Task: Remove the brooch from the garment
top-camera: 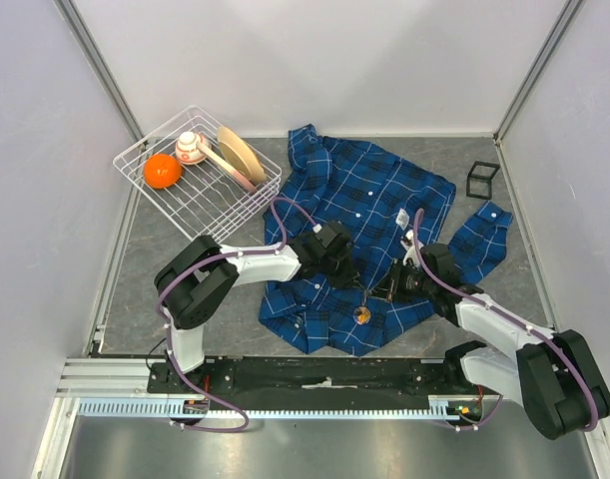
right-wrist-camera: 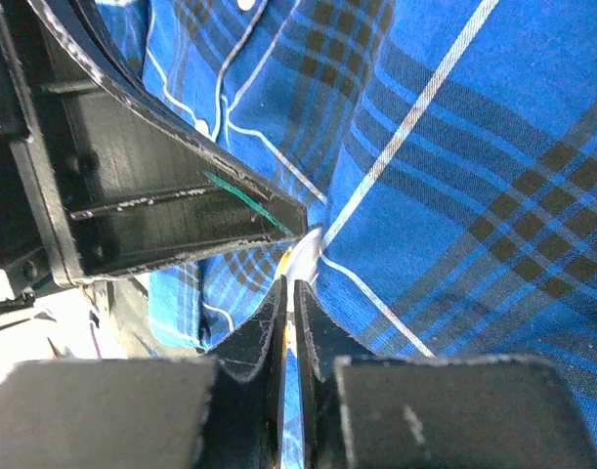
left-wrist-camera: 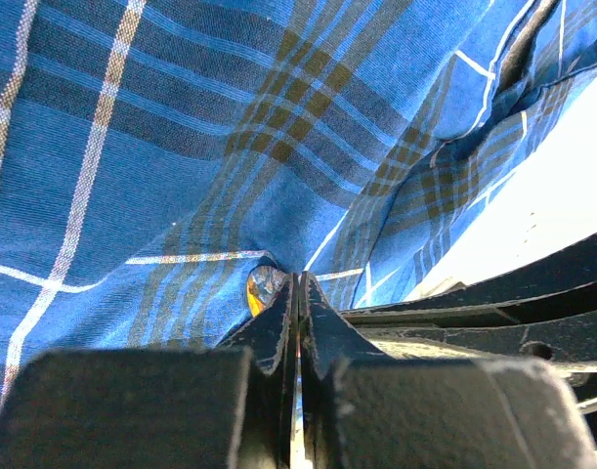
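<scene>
A white wire basket [top-camera: 154, 134] stands just off the shirt's upper-left corner, holding 1 smooth round orange [top-camera: 162, 171], a small white and pink cup [top-camera: 191, 148] and tan plates [top-camera: 240, 155] leaning on edge. The shirt [top-camera: 354, 190] itself, soft blue plaid cloth crossed by thin white lines, lies rumpled and spread on the grey speckled table [top-camera: 185, 289]. The left gripper [top-camera: 352, 279], matte black plastic with a rough edge, reaches onto the shirt's lower middle. Its own camera shows the 2 fingers [left-wrist-camera: 278, 327] pressed flat together, with folds of cloth puckering toward the tips, though I cannot tell if any cloth is caught. The brooch [top-camera: 362, 314] is a small round orange-gold piece near the shirt's front hem, between the 2 grippers. From above it reads as a flat disc, while the left wrist view shows only a glossy orange sliver [left-wrist-camera: 262, 289] just beside the fingertips. The right gripper [top-camera: 382, 292] comes in over the shirt's lower right. In its wrist view the fingers [right-wrist-camera: 322, 327] stand nearly together with a thin slit between, the brooch's orange and white edge [right-wrist-camera: 296, 259] sitting right at their tips. Whether they pinch it I cannot tell. A small black open cube frame [top-camera: 483, 180] sits just off the shirt's upper-right sleeve, seen only from above.
</scene>
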